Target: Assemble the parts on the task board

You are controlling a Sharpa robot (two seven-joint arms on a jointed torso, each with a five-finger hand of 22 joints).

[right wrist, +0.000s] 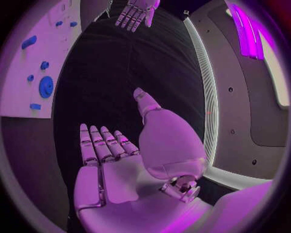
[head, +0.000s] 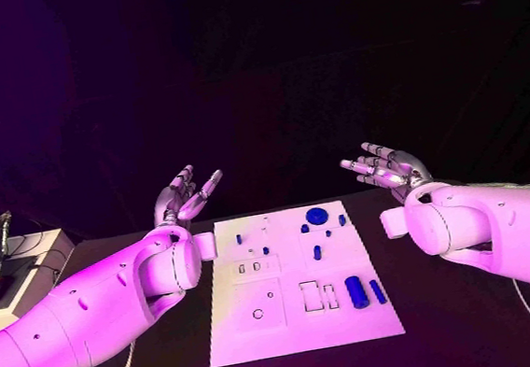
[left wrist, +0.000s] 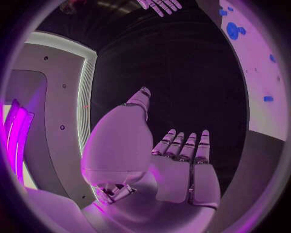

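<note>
While both hands, the left hand and the right hand, hover spread and empty beyond the far corners of the task board, the blue parts lie loose on it. A careless reach could knock these small parts off.

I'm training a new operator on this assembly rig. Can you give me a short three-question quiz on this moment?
1. True or false: the left hand holds a blue part.
2. The large round blue part lies at which end of the task board? A) far end B) near end
3. Fill in: the right hand is raised with its fingers ____.

Key: 1 false; 2 A; 3 apart.
</note>
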